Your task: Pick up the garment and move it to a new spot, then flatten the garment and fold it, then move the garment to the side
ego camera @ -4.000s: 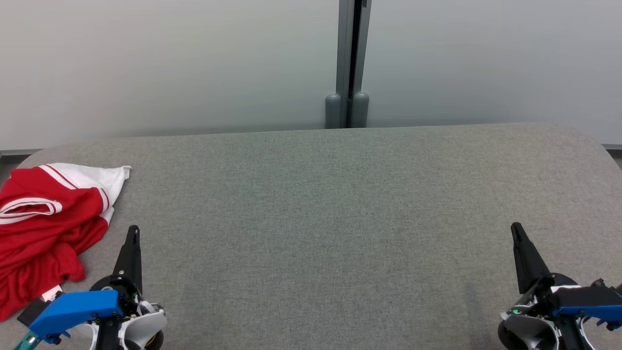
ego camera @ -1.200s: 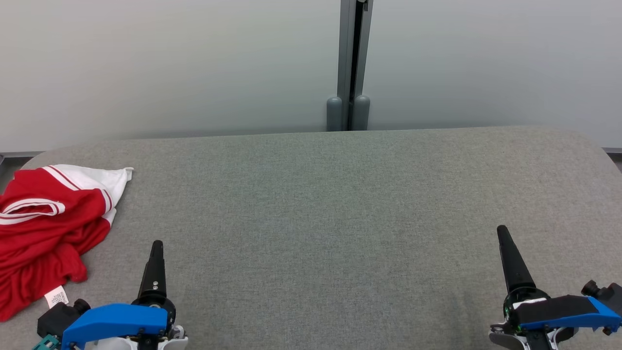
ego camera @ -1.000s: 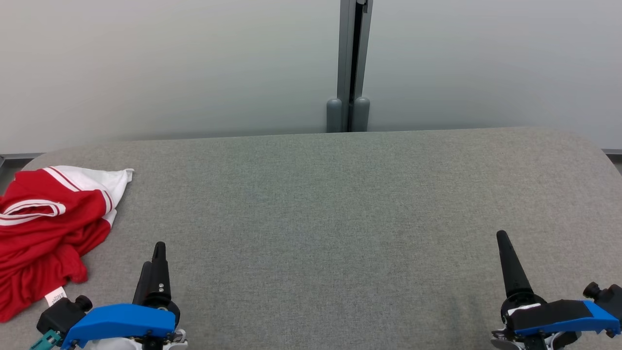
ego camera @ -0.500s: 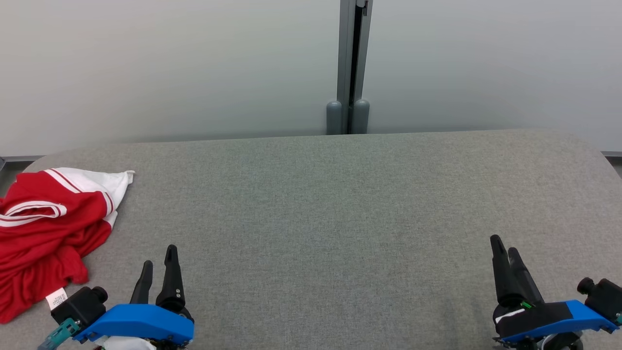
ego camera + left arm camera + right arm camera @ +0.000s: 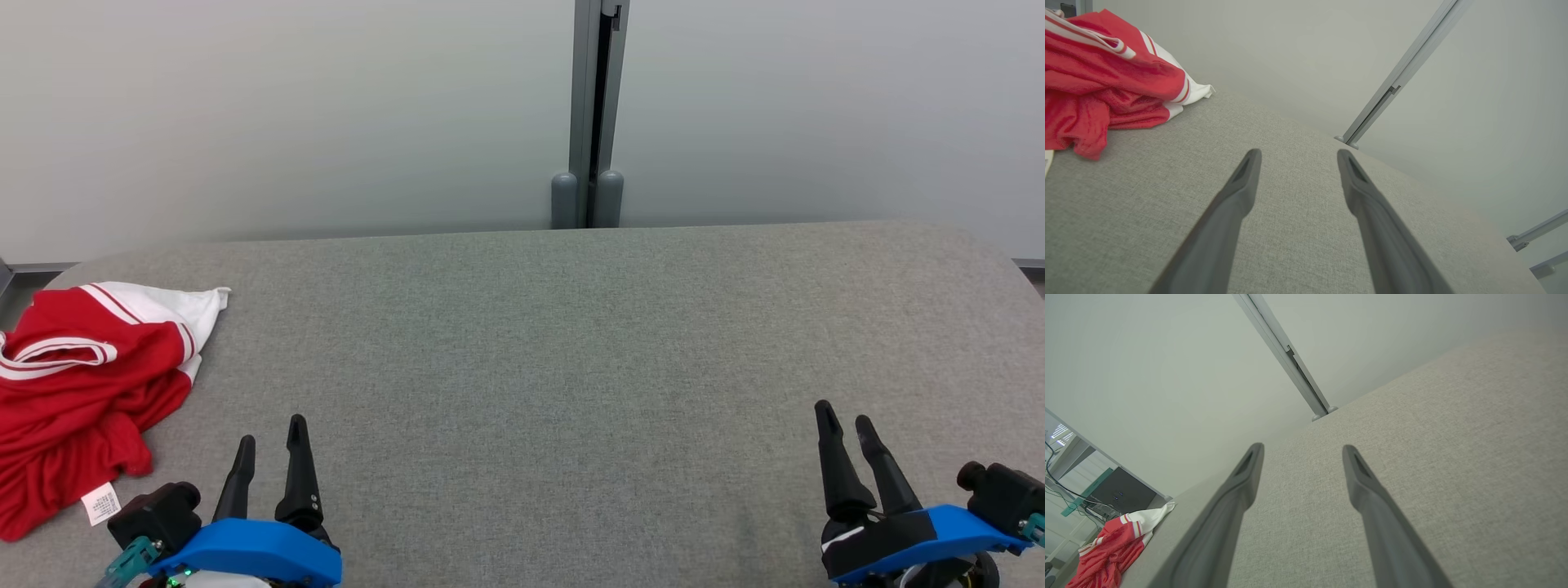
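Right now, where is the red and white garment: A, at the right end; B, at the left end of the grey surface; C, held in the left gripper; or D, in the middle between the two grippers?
B: the crumpled garment lies at the left end of the grey surface, apart from the open left gripper.

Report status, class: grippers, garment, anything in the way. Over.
Left gripper open, empty. Right gripper open, empty. Garment crumpled at table's left end, untouched. Nothing seen between it and left gripper.
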